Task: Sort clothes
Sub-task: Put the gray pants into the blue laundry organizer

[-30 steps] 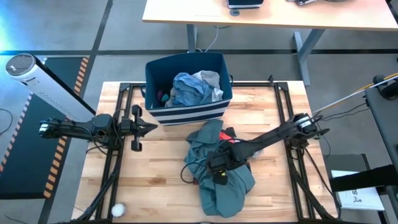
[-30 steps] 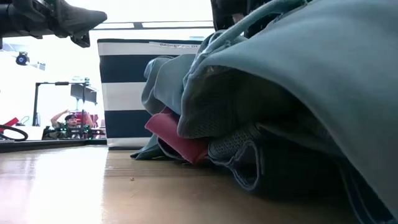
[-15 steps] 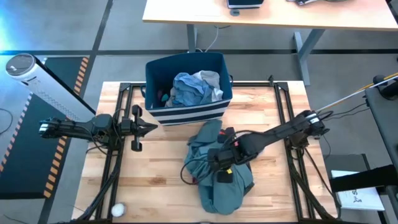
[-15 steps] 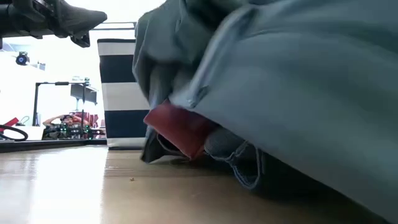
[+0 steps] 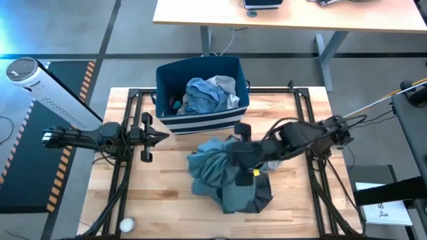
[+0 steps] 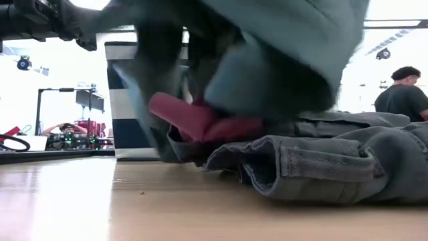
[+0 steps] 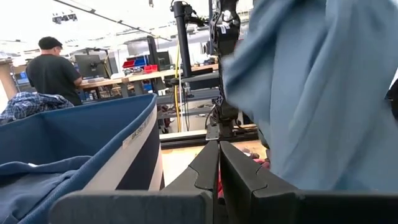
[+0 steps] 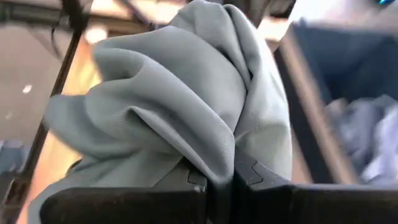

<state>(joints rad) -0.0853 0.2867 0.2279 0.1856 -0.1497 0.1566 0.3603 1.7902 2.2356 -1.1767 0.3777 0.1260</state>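
The right gripper (image 5: 243, 160), reaching in from the right of the overhead frame to its centre, is clenched on a fold of the large teal-green fabric garment (image 5: 212, 168), whose cloth bulges out between the two dark fingers in the right wrist view (image 8: 186, 106). The garment hangs bunched and lifted, blurred across the top of the table-level frame (image 6: 267, 53), with its bulk draping toward the left of the gripper and down onto the wooden table (image 5: 167, 200). The navy fabric bin with white stripes (image 5: 200, 120) stands just above the gripper in the overhead frame, near it, so the carry judged to come next would run straight up-frame and is short; the right arm is plainly the nearer one. Beneath the raised cloth a crumpled red piece (image 6: 194, 119) and a dark charcoal garment with seamed edges (image 6: 321, 161) lie on the boards at lower centre of the overhead frame. Blue and grey pieces (image 5: 207, 93) already sit inside the bin. The left gripper (image 5: 145, 137) waits at centre left, fingers pressed together and empty. A person in a dark top (image 6: 401, 94) stands in the room beyond.
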